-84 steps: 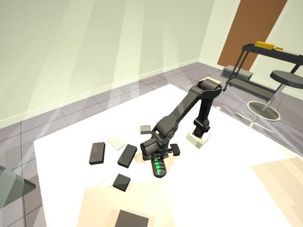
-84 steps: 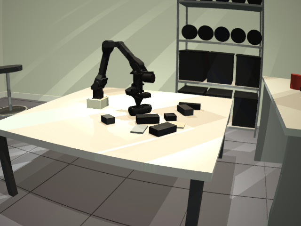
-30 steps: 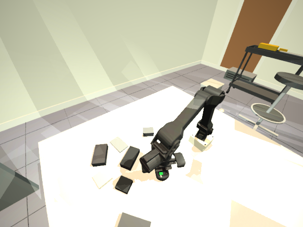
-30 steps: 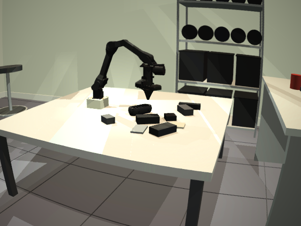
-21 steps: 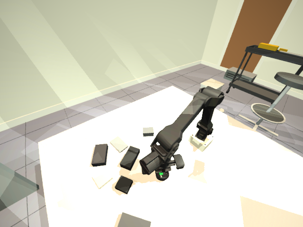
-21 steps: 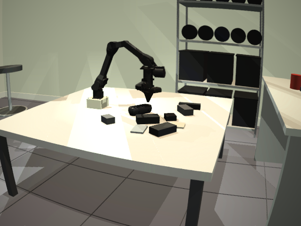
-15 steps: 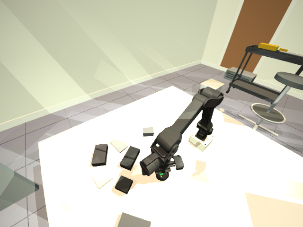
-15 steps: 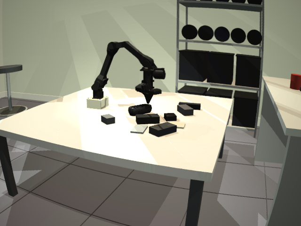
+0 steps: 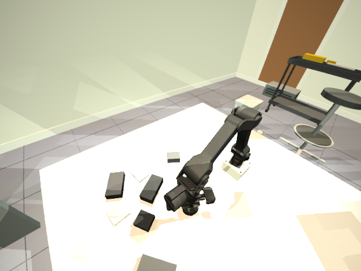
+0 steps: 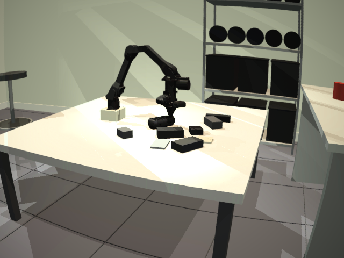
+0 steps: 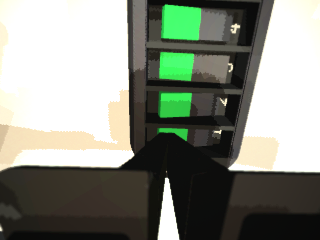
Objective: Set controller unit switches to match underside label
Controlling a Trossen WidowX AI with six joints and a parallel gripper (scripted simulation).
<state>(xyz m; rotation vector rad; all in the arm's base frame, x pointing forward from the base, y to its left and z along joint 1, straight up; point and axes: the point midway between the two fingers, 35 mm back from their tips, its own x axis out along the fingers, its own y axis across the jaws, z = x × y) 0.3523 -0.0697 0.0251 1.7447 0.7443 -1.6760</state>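
— Top view first: where's the controller unit (image 9: 190, 210) (image 10: 160, 122) (image 11: 138, 75)?
— On the bench (image 9: 262, 233) (image 10: 83, 138), mostly hidden under the arm (image 9: 220, 140) (image 10: 122, 72), near a small black square block (image 9: 144, 220) (image 10: 195, 130)!
— Exterior now!
— The unit lies behind a black oblong block (image 10: 170, 132), and the gripper (image 9: 190, 207) (image 10: 170, 115) (image 11: 166, 140) points straight down at its top!
— And the wrist?
— Fingers closed together, nothing between them, tips over switch one (image 11: 180, 134)! Green ends show on switches one to four; contact, I can't tell!
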